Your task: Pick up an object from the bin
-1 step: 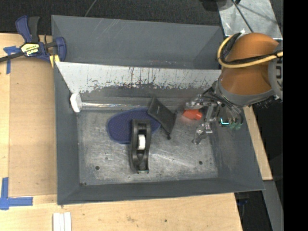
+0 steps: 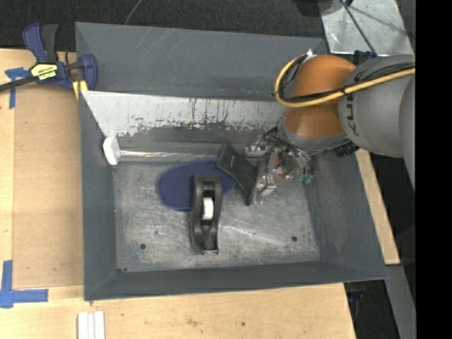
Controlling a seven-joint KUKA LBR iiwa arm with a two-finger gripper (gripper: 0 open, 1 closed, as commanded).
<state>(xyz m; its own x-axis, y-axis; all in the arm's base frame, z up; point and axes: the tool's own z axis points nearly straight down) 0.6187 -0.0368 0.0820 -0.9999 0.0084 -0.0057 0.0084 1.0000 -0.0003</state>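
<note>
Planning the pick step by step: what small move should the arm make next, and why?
Probably a slight shift toward the view's left: the gripper sits at the arm-side edge of the black flat piece near the bin's back, not centred over it.

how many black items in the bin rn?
2. A black tape dispenser lies mid-floor, overlapping the blue disc. A black flat block sits behind and right of it, beside the end effector. More may be hidden under the arm.

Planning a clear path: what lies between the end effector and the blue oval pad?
In the camera view, a black flat slab lies there, close beside the end effector.
</note>
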